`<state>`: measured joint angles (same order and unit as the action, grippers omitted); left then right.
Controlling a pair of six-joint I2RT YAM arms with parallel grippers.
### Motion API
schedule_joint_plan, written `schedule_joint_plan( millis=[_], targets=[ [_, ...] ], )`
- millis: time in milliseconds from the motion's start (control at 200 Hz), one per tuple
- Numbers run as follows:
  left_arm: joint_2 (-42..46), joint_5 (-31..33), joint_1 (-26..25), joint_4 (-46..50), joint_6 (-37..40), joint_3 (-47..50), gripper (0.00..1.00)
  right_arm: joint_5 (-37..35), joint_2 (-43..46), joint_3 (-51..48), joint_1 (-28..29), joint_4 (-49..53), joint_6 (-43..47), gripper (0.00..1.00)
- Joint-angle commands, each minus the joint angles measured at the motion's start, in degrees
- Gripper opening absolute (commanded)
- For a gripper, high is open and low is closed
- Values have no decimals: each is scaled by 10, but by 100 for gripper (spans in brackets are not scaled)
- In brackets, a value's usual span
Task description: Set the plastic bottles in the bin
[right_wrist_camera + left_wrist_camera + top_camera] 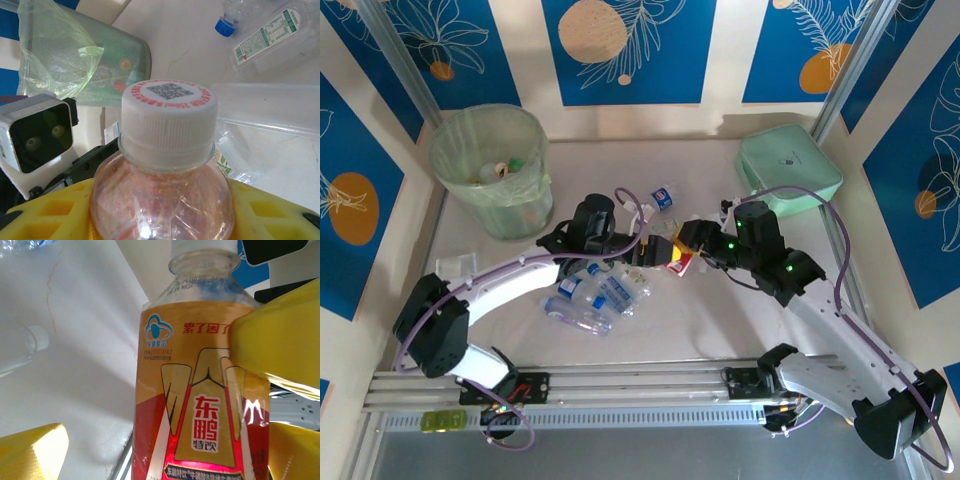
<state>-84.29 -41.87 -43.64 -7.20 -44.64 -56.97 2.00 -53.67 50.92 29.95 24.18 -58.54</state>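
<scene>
A brown-red labelled plastic bottle [678, 258] with a white cap hangs over the middle of the table. My right gripper [688, 245] is shut on it, yellow pads pressed to both sides below the cap [169, 115]. My left gripper [650, 250] meets it from the left and stands open, jaws wide on either side of the label [200, 390], the left finger [32, 450] well off it. The bin [495, 165], lined with a pale green bag, stands at the back left with bottles inside. Several clear blue-labelled bottles [595, 295] lie under the left arm.
A flat mint-green case [788, 168] rests at the back right. One small blue-labelled bottle [663, 196] lies behind the grippers. In the right wrist view a clear bottle with a blue cap [260, 35] lies to the right of the bin [85, 60]. Metal rails run along the near edge.
</scene>
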Motion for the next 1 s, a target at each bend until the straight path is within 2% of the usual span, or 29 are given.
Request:
schedule_joint_plan(
  millis=[0, 150, 270, 380, 460, 495, 580, 680, 855, 995],
  targets=[
    [3, -35, -7, -35, 3, 7, 92, 3, 13, 15, 8, -12, -6, 41],
    [14, -41, -9, -45, 9, 9, 72, 3, 11, 13, 12, -13, -7, 41],
    [17, -54, -11, -65, 4, 10, 62, 14, 7, 5, 17, -31, -15, 41],
    [19, -68, -11, -84, -6, 9, 56, 12, 7, -1, 19, -34, -19, 41],
    [24, -70, -11, -95, -9, 8, 55, 13, 14, -5, 18, -37, -19, 42],
    [26, -70, -11, -95, -9, 7, 55, 13, 16, -4, 18, -35, -17, 47],
    [32, -58, -10, -83, -4, 4, 55, 11, 21, 8, 18, -21, -5, 76],
    [44, -28, -5, -60, 2, 4, 54, 0, 28, 33, 12, 7, 17, 93],
    [69, 39, 9, 34, 44, -20, 53, -27, 60, 51, -2, 38, 39, 94],
    [96, 74, 43, 86, 49, -36, 50, -37, 93, 59, -12, 60, 59, 94]
  ],
)
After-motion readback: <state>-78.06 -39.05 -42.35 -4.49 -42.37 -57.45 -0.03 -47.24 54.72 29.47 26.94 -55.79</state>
